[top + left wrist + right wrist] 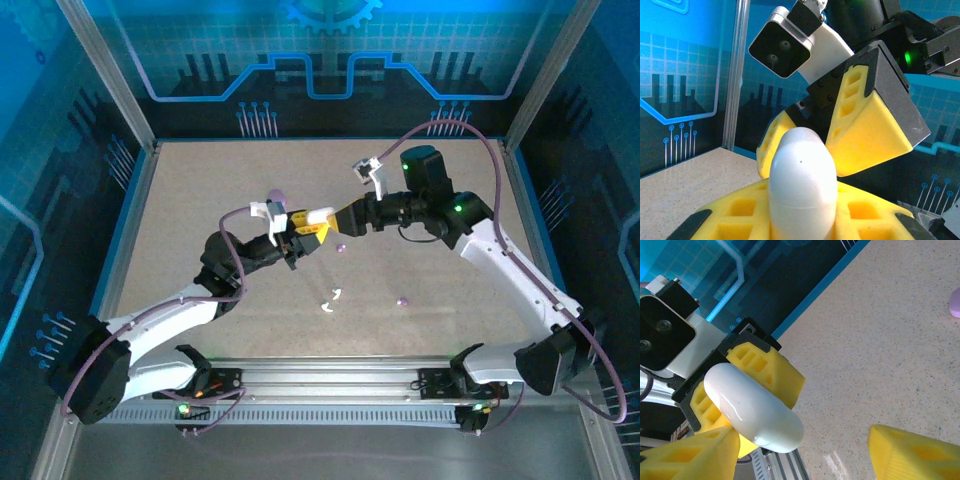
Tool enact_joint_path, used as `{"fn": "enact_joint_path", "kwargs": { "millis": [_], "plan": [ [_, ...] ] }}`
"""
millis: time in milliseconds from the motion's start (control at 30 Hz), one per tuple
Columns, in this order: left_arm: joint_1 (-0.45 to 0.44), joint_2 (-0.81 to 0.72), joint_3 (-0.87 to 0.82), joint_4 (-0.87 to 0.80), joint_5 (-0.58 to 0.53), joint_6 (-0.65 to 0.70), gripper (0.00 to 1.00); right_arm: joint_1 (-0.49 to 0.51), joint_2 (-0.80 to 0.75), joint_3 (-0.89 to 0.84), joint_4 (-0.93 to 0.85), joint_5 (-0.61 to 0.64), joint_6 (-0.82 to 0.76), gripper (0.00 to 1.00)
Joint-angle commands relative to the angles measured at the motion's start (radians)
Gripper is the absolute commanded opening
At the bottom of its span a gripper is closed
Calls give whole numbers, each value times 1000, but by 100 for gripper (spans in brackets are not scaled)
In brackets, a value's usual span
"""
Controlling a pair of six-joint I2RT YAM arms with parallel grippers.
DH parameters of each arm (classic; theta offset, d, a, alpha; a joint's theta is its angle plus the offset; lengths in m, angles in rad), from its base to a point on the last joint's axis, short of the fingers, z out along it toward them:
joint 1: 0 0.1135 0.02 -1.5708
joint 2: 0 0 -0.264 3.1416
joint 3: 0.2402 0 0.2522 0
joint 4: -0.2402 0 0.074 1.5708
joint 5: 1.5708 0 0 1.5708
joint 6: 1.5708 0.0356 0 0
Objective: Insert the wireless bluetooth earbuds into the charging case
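My left gripper [303, 226] is shut on a white pebble-shaped charging case [318, 217], lid closed, held above the table's middle. In the left wrist view the case [802, 182] stands up from between my left gripper's yellow fingers [735, 215]. My right gripper [340, 221] is open, its yellow fingers [875, 125] spread on either side of the case's far end. In the right wrist view the case [752, 407] lies between the left gripper's fingers. Two white earbuds [333, 300] and two purple earbuds [403, 300] [340, 247] lie on the table.
A purple rounded piece [277, 196] lies beyond the left wrist, and a purple piece [955, 302] shows at the edge of the right wrist view. Blue printed walls and metal posts [105, 70] enclose the beige table [200, 190]. A rail [330, 375] runs along the near edge.
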Motion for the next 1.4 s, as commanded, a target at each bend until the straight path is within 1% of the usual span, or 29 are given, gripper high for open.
{"fn": "enact_joint_path", "kwargs": {
  "millis": [0, 67, 467, 633, 700, 767, 867, 933, 1000, 1067, 1133, 1233, 1367],
  "plan": [
    [-9, -12, -11, 65, 52, 29, 21, 8, 13, 38, -1, 21, 28, 68],
    [-11, -12, -13, 66, 61, 30, 21, 5, 17, 43, 7, 38, 44, 68],
    [-14, -19, -27, 60, 62, 33, 21, 0, 55, 90, 27, 38, 80, 68],
    [-14, -36, -42, 38, 14, 43, 21, 0, 39, 106, 33, 5, 92, 69],
    [-14, -50, -48, 14, -14, 57, 21, 0, 9, 110, 32, 14, 97, 71],
    [-14, -68, -58, -15, -46, 78, 21, -5, -38, 104, 36, 57, 98, 74],
    [-14, -102, -78, -52, -113, 100, 21, -25, -125, 60, 48, 168, 99, 78],
    [-14, -128, -96, -54, -144, 107, 21, -51, -169, 11, 29, 273, 110, 79],
    [-15, -157, -109, -65, -162, 112, 21, -99, -175, -28, -40, 356, 137, 74],
    [-14, -192, -116, -93, -169, 117, 21, -143, -149, -60, -126, 393, 200, 66],
    [-15, -226, -118, -127, -171, 123, 21, -159, -99, -87, -206, 417, 247, 59],
    [-14, -279, -122, -171, -178, 126, 21, -143, -5, -133, -278, 424, 293, 55],
    [-15, -338, -122, -223, -187, 130, 21, -66, 108, -176, -333, 540, 392, 54]
  ]
}}
